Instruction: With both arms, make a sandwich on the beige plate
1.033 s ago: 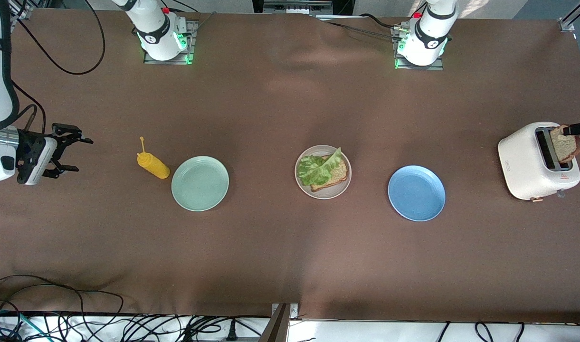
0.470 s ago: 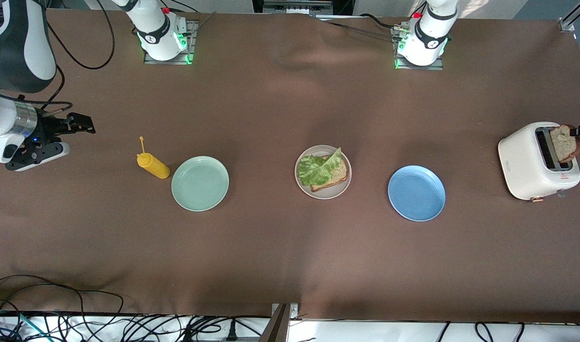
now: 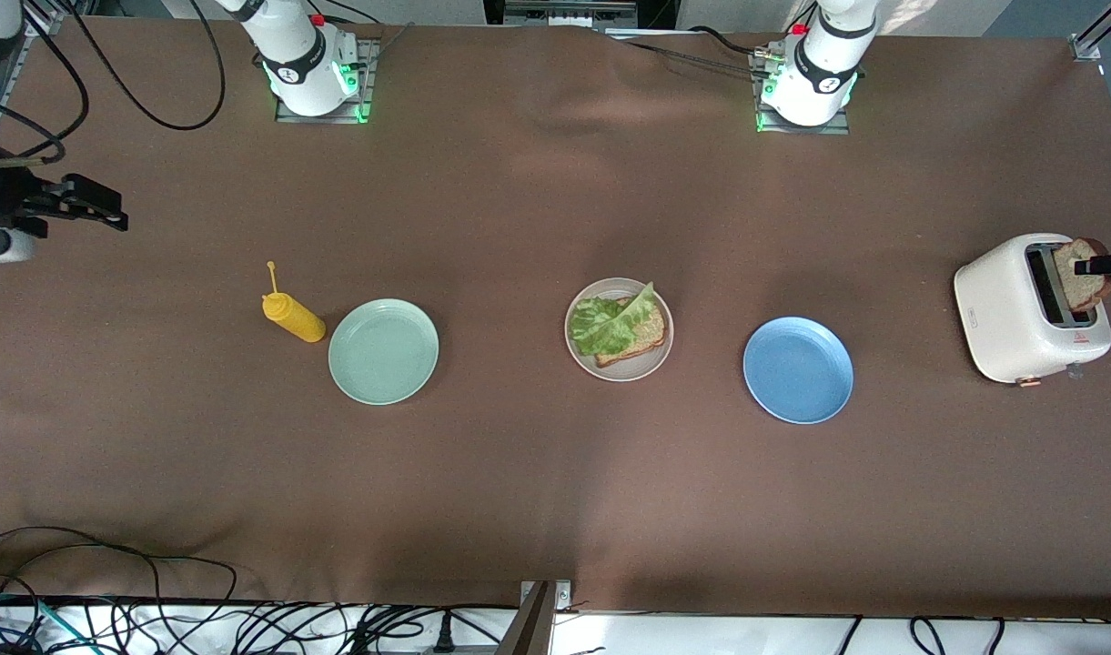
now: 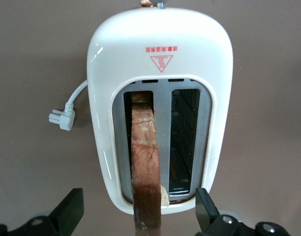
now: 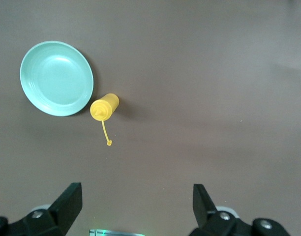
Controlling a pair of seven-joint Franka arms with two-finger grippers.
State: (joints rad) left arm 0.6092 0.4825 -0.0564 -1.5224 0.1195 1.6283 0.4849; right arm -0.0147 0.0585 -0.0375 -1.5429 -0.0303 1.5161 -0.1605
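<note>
your left gripper (image 4: 135, 216) hangs wide open astride the bread slice (image 4: 144, 167) in the toaster (image 4: 160, 44) — centre, then pinch. beige plate (image 3: 580, 357) sits at the blue plate's (image 3: 798, 369) nine o'clock — right gripper (image 5: 135, 209) waits, spread wide.

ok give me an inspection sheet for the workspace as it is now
surface: brown cloth table, wrinkled in places
job's things: beige plate holds one bread slice with lettuce on top; second slice stands in the toaster
clutter: mint plate, blue plate, mustard bottle
grippers: left tool open, astride the toaster slice; right tool open, high over the right arm's end of the table
cables: toaster plug loose on the table; tangle off the near edge
surroundings: two more white robot arms at the far edge
</note>
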